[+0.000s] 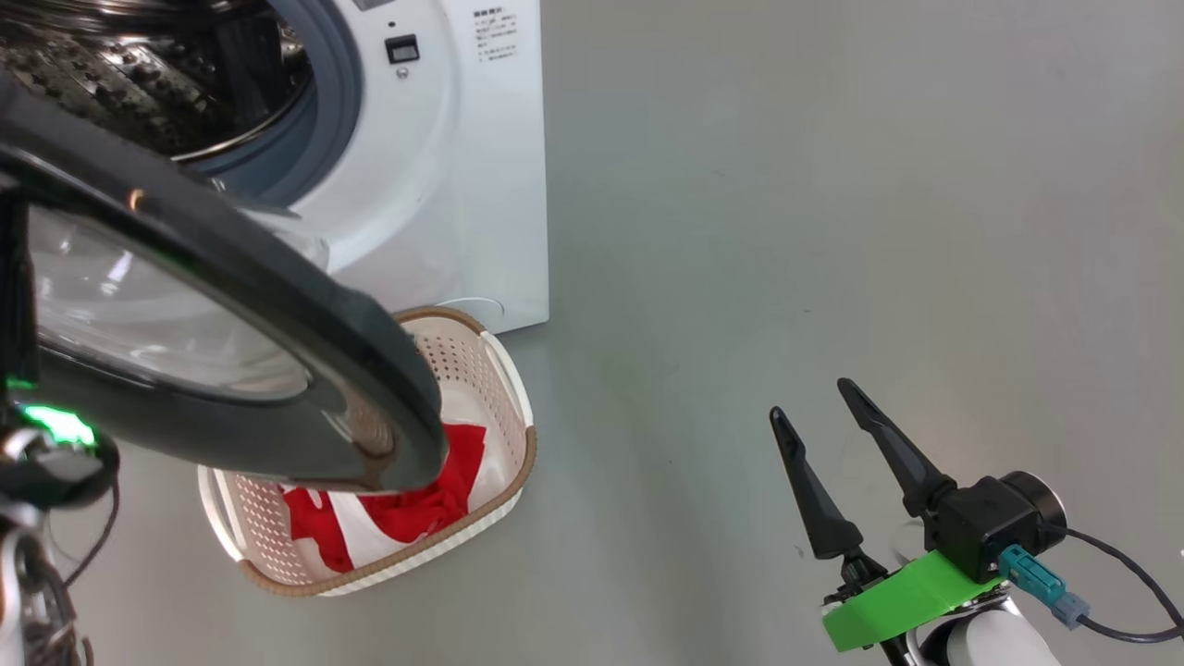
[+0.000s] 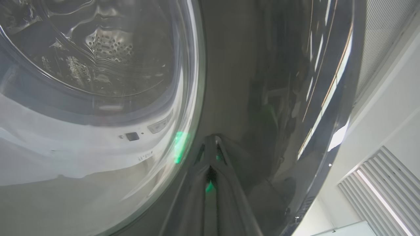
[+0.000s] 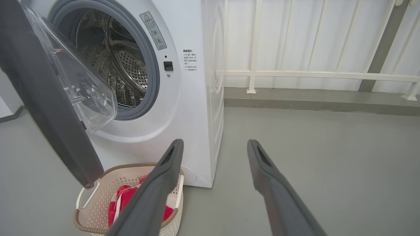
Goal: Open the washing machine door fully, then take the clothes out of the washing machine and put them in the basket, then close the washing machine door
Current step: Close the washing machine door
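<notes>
Left gripper (image 2: 211,141) fingers shut, tips apparently against the glossy rim of the washing machine door (image 1: 277,287); contact blurred. Right gripper (image 1: 810,400) spread wide, empty. Door hangs open above the basket (image 1: 507,379), clothes (image 1: 407,513) inside. Rigid, hinged, slick: push rim's free edge, not glass.

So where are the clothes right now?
In the head view's lower left, the red clothes lie inside the basket on the floor before the washing machine, partly hidden under the open door.
</notes>
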`<state>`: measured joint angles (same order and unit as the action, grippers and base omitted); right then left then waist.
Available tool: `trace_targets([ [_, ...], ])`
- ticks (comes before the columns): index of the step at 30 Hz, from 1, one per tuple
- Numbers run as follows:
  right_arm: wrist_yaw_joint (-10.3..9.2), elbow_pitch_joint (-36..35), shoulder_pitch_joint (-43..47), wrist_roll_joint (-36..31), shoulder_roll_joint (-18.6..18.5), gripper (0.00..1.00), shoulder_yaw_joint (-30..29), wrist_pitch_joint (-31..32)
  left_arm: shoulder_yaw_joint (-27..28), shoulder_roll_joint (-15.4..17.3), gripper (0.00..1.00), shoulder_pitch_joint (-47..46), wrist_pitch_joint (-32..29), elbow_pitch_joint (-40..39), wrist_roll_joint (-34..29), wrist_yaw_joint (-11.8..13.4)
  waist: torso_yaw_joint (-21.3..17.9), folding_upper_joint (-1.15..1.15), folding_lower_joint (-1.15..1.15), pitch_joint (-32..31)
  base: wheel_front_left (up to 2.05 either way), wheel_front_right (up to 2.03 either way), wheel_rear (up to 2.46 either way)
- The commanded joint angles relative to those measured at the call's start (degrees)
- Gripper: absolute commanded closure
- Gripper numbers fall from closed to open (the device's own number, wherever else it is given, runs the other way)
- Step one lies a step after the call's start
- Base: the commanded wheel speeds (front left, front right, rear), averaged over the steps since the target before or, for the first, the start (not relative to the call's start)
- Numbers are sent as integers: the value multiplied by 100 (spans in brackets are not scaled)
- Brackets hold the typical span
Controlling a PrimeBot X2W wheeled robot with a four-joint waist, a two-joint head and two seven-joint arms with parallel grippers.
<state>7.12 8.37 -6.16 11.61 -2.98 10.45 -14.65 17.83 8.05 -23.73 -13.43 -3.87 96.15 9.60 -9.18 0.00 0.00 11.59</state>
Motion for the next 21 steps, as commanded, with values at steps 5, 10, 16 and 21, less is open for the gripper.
trace_targets([
  [5,36,-168,-189,73,11,0,215,-35,43,267,100,-652,52,235,-182,-123,-111,0,0,98,0,0,0],
  [10,36,-202,-186,61,11,0,270,-35,17,311,100,-929,88,486,-219,-153,-205,0,0,159,0,0,0],
  [16,36,-239,-191,60,11,0,297,-35,26,386,100,-1314,162,913,-264,-243,-334,0,0,277,0,0,0],
  [21,36,-297,-199,49,11,0,315,-35,-6,455,100,-1676,175,1192,-289,-307,-402,0,0,399,0,0,0],
])
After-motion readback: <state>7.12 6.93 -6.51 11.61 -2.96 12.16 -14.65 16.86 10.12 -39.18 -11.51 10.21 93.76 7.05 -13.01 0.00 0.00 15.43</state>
